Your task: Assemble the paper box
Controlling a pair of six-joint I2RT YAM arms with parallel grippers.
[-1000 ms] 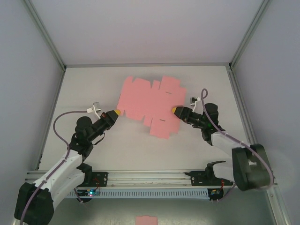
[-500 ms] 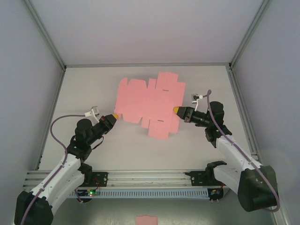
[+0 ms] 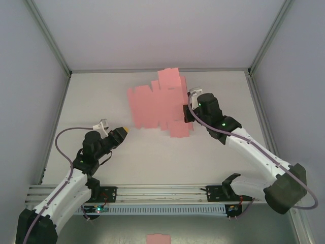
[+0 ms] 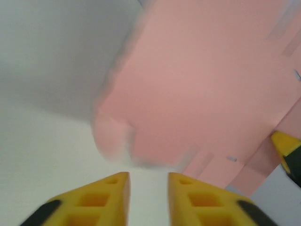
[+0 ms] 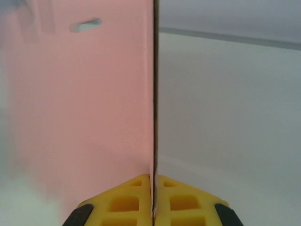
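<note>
Plain pink paper box [image 3: 155, 104], bright yellow fingers [image 4: 106, 200], white table [image 3: 167, 162]

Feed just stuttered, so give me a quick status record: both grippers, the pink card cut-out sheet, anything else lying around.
Sheet: many-flapped pink card cut-out sheet, unfolded, right side tilted up off the white table
Right gripper: shut on the sheet's right edge
Left gripper: open, short of the sheet's near-left corner, not touching
Other: small pink paper scrap below the arm bases

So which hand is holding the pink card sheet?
The right hand, shut on the flapped pink card sheet; the left hand is open, short of it.
</note>
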